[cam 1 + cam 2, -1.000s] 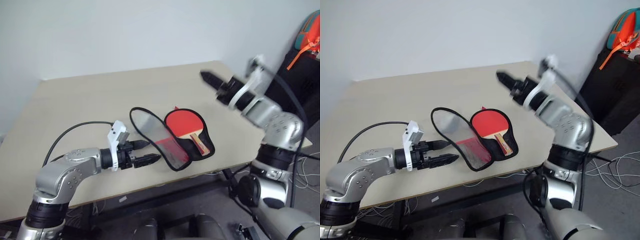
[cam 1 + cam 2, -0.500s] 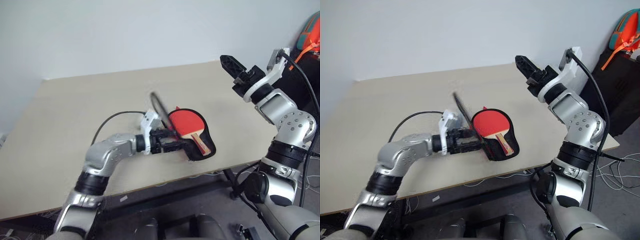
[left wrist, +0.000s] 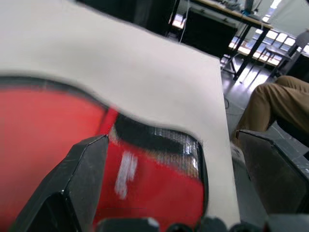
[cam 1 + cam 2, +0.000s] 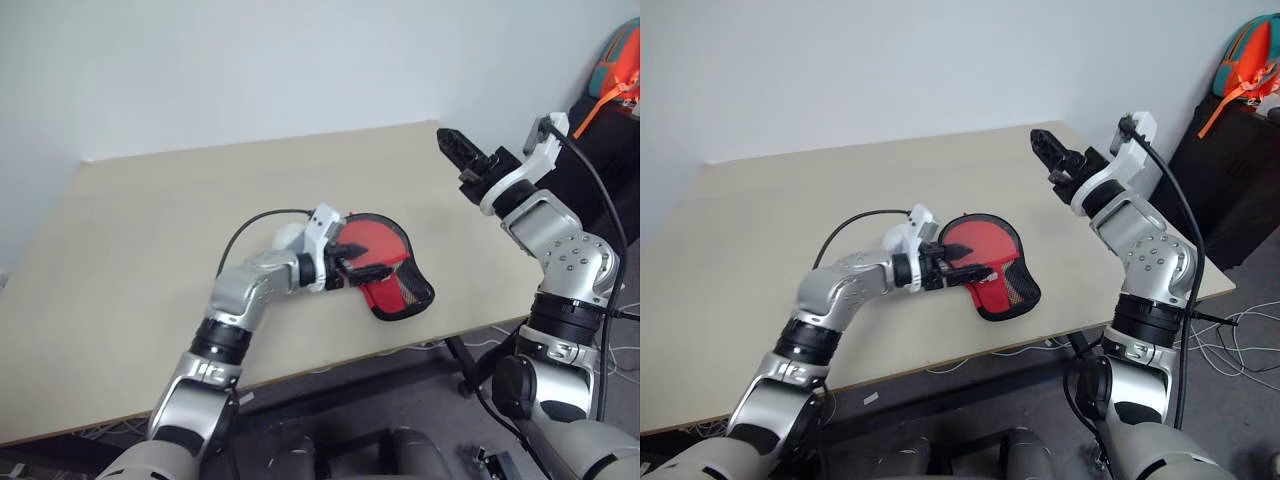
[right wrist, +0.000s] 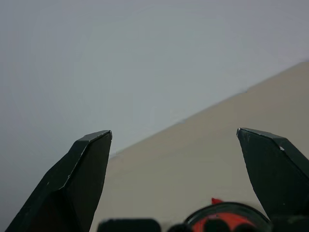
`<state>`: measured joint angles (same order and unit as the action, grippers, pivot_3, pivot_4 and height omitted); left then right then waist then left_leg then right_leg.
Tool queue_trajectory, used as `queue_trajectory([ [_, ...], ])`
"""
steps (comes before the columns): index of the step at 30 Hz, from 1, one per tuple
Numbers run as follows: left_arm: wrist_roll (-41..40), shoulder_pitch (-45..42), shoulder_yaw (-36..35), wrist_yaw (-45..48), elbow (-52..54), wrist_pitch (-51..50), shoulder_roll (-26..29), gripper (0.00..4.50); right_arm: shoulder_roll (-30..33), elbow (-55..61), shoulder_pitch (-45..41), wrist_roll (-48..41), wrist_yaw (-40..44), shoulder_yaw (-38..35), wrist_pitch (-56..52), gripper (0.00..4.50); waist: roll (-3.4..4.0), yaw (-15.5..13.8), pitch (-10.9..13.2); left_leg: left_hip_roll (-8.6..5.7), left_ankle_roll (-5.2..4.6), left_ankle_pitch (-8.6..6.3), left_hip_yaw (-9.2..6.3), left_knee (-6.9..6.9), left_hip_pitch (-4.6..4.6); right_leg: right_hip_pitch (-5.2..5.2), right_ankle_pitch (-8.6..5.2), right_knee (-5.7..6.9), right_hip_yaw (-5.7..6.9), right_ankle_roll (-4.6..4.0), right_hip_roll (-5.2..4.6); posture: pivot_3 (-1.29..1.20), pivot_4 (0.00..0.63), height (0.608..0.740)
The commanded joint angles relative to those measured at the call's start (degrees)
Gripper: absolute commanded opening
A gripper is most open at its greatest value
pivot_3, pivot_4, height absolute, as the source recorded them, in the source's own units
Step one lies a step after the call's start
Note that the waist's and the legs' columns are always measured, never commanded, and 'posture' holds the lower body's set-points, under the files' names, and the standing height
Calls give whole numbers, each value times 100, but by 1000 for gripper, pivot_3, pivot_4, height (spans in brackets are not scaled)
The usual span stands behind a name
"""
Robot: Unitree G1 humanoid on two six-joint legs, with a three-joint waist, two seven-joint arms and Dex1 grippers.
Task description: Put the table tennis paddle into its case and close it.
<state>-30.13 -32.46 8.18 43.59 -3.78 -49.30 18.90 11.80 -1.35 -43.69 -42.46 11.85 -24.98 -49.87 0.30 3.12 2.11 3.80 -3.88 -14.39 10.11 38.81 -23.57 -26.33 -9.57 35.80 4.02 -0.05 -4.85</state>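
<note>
Left eye view shows the case [image 4: 388, 268] lying near the table's [image 4: 150, 250] front edge, its red logo flap now folded over, where a second ago it lay spread with the table tennis paddle bare inside. Closing looks begun; zipping likely remains. The left gripper [image 4: 372, 270], reached across from the left, rests spread wide over the flap, gripping nothing. The right gripper [image 4: 452, 147] hovers well apart above the table's far right, spread wide and empty.
</note>
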Motion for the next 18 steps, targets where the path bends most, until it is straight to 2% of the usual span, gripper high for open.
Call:
queue_trajectory([
  [1,-375,201,-297,-154,814,-732,210,4500,-5,171,1,-15,-21,125,186,4479,0,-14,0,0,0,0,-1,1,0,0,0,0,0,0,0,0,0,724],
  [7,-756,516,-795,-728,1074,-1622,48,4500,30,164,78,-17,-7,316,285,4479,-1,-18,0,-6,-6,-4,-9,12,-3,10,0,-1,4,0,-8,0,0,724],
  [18,-627,99,-1477,-1973,-175,-2282,-940,4500,127,81,116,1,-49,352,390,4479,-2,-15,0,-6,-6,-4,-8,12,-2,11,1,-1,5,1,-4,0,0,724],
])
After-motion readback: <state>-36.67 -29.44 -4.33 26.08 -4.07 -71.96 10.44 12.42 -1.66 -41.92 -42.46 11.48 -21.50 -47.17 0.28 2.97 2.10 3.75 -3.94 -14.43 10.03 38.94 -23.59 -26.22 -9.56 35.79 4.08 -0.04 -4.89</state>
